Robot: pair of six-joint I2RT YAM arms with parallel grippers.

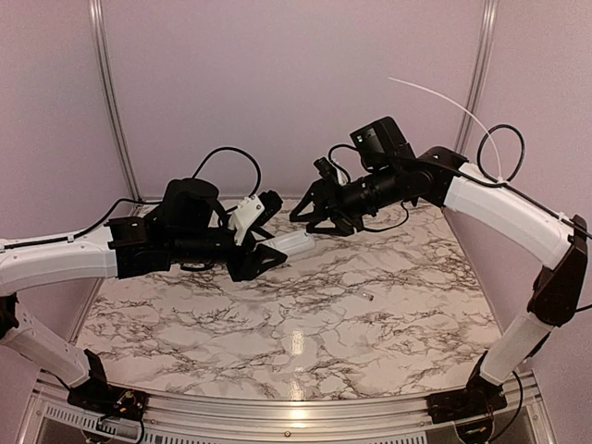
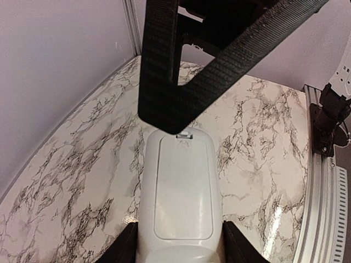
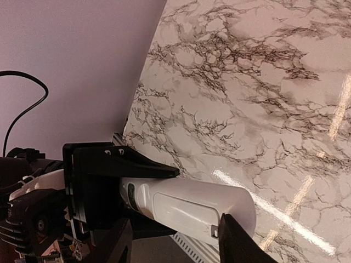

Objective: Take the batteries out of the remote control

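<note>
The white remote control [image 1: 294, 244] is held in the air above the back of the marble table, back side up. My left gripper [image 1: 264, 252] is shut on its rear end. In the left wrist view the remote [image 2: 180, 192] shows its battery cover closed, gripped between my left gripper's [image 2: 178, 244] two fingers. My right gripper [image 1: 319, 217] is open at the remote's far end. In the right wrist view one of its fingertips [image 3: 238, 241] rests by the cover's latch on the remote [image 3: 192, 205]. The batteries are hidden under the cover.
A tiny pale object [image 1: 367, 298] lies on the marble tabletop [image 1: 305, 342] right of centre. Pale walls with metal corner posts close in the back and sides. The metal front rail [image 2: 323, 208] runs along the near edge.
</note>
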